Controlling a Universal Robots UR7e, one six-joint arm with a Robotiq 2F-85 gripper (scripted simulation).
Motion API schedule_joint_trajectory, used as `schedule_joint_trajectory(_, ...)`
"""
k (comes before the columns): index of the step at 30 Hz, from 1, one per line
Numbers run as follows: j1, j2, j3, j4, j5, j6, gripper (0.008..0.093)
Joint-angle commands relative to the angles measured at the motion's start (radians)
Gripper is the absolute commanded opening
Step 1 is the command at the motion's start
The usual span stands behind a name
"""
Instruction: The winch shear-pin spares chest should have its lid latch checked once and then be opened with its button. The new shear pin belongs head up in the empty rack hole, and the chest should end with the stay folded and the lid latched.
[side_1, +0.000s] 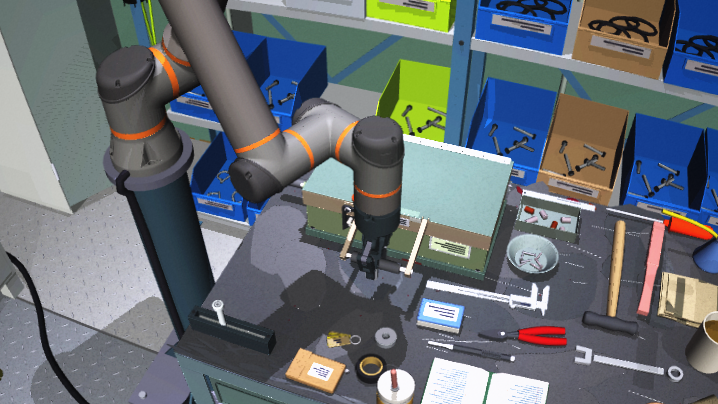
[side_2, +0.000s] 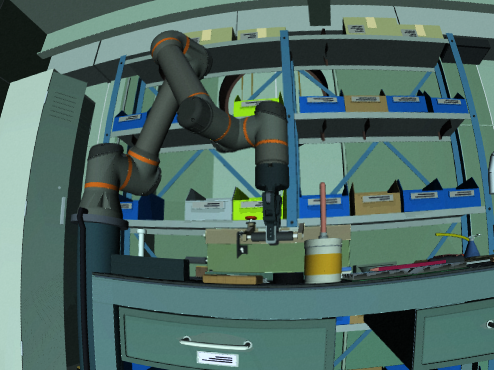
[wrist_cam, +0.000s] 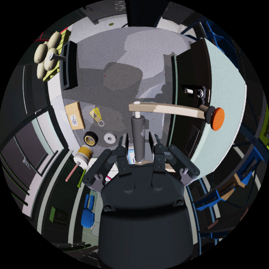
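Note:
The dark grip bar of the chest's handle (side_1: 381, 265) (wrist_cam: 137, 139) sits between the fingers of my gripper (side_1: 370, 269) (wrist_cam: 137, 143) (side_2: 270, 239), which is open around it and holds nothing. The bar hangs on two tan arms from the front of the green chest (side_1: 401, 211), whose pale lid (side_1: 432, 186) is down. An orange button (wrist_cam: 217, 118) sticks out at the lid's front, beside the small latch (wrist_cam: 197, 92). The new shear pin (side_1: 219, 311) stands head up in a black holder (side_1: 232, 329) at the bench's near left corner.
The shelving with blue, green and brown bins (side_1: 582, 140) rises behind the bench. On the bench to the right lie a metal bowl (side_1: 532, 254), caliper (side_1: 489, 294), red pliers (side_1: 524, 335), hammer (side_1: 613, 281) and an open book (side_1: 482, 387). A tape roll (side_1: 370, 367) and a jar (side_2: 323, 258) stand near the front edge.

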Motion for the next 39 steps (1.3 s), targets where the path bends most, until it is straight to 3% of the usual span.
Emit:
schedule_joint_trajectory(1, 0.0, -0.001, 0.0, 0.0, 0.0, 0.0, 0.048)
schedule_joint_trajectory(11, 0.0, -0.012, -0.002, 0.012, 0.0, 0.0, 0.048)
schedule_joint_trajectory(27, 0.0, -0.11, -0.023, 0.132, 0.0, 0.0, 0.048)
schedule_joint_trajectory(37, 0.0, -0.129, -0.03, 0.158, 0.0, 0.0, 0.048)
schedule_joint_trajectory(39, 0.0, -0.129, -0.03, 0.158, 0.0, 0.0, 0.044)
